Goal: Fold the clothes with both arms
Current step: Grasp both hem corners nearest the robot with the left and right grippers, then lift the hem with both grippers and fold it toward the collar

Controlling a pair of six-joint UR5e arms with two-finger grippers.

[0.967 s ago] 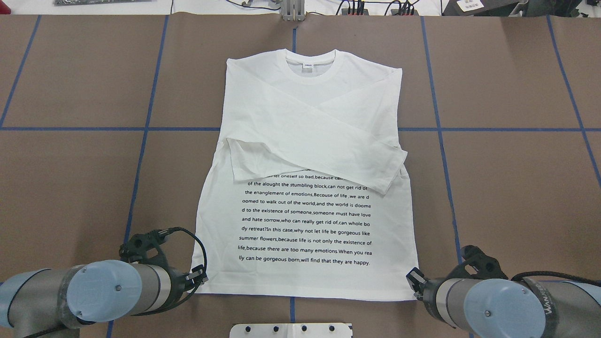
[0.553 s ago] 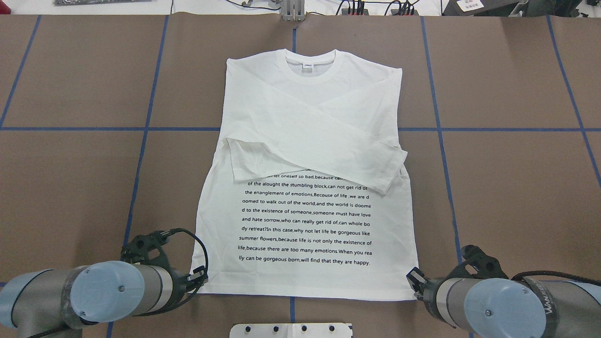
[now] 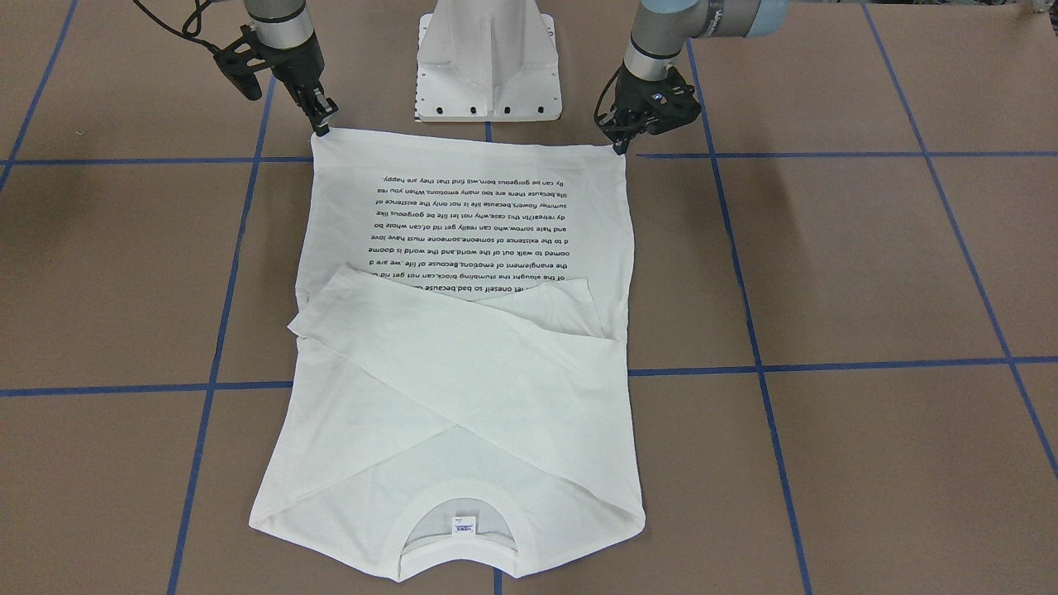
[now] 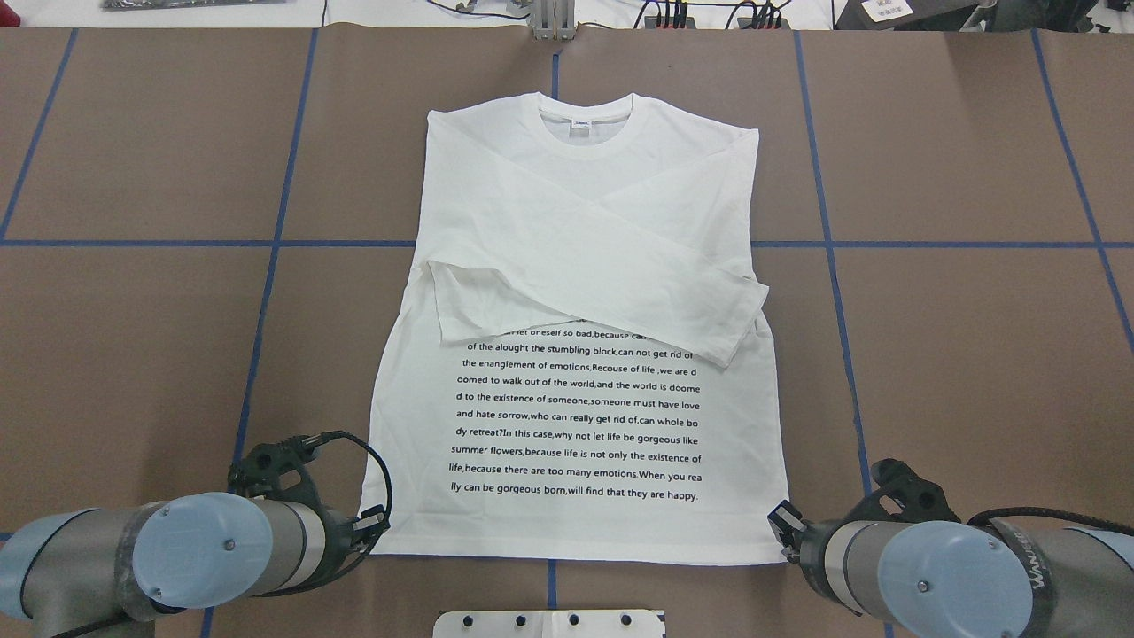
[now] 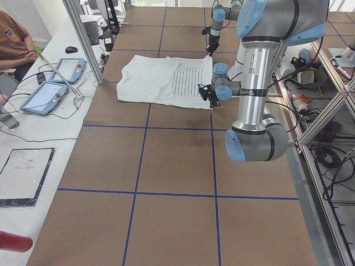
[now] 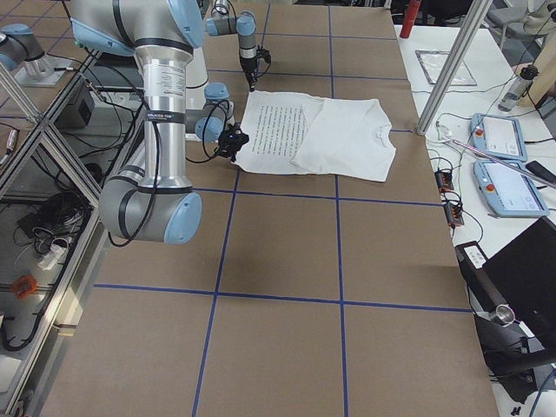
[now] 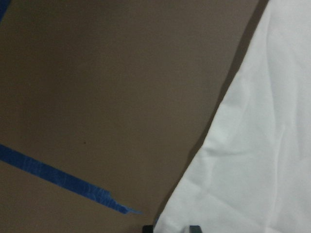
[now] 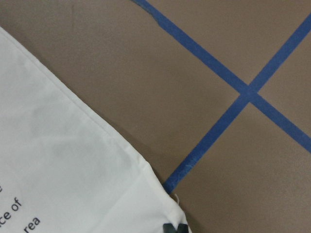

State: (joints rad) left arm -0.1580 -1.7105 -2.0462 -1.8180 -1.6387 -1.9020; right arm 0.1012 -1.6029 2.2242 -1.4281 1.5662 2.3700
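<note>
At the near left hem corner of the white T-shirt (image 4: 576, 221), the left pincer (image 3: 617, 145) is sitting narrow, its tips straddling the cloth (whether it is actually gripping, I cannot tell). The T-shirt is lying flat in the middle of the brown bench (image 4: 974, 354), collar far, printed text near, both sleeves crossing over the chest. At the near right hem corner, the right pincer (image 3: 321, 126) is pinching the cloth, tips together.

left arm (image 4: 202, 549) and right arm (image 4: 935, 580) stayed in place
</note>
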